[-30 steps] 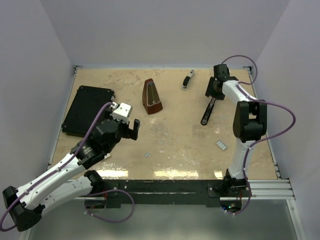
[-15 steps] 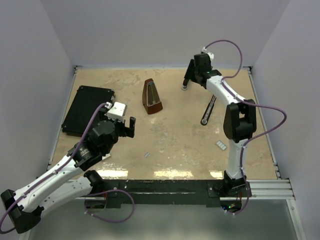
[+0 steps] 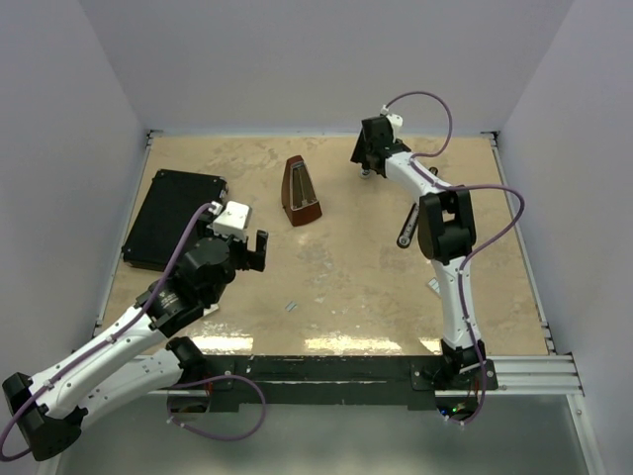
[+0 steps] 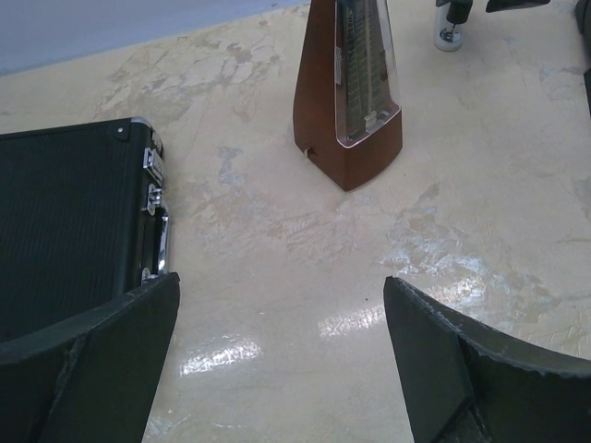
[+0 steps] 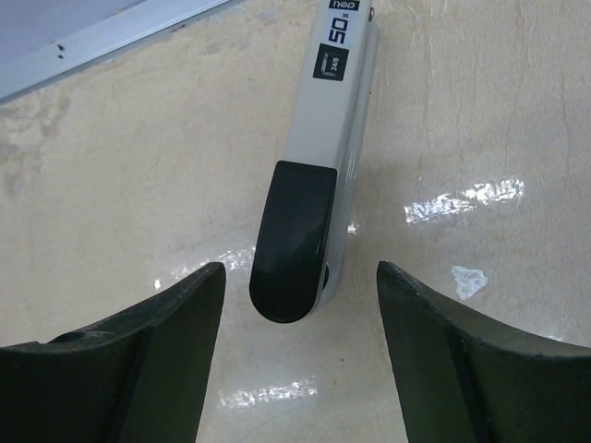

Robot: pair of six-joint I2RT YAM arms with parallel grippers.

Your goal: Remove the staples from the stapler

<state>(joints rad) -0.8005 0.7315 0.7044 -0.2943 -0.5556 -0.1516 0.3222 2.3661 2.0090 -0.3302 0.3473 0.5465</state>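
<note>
**Right claw spread over the stapler**

Your stapler point(image 5: 319, 157) lies in one piece, right of the middle of the bench point(image 3: 346, 277). The pale-grey tool with the black end cap lies flat close to the far edge. Your right claw point(image 5: 300, 277) hangs directly over it, fingers spread wide on either side of the black cap and gripping nothing. A separate thing, a long dark bar point(image 3: 406, 234), lies nearer to you, partly hidden behind the right arm. A tiny silvery strip of staples point(image 3: 291, 306) lies loose on the bench toward the front, well apart from both. Your left claw point(image 4: 282, 295) is released too and hovers over bare bench. The brown metronome point(image 4: 349, 101) stands ahead of it and the black case point(image 4: 65, 221) lies to its left.
</note>
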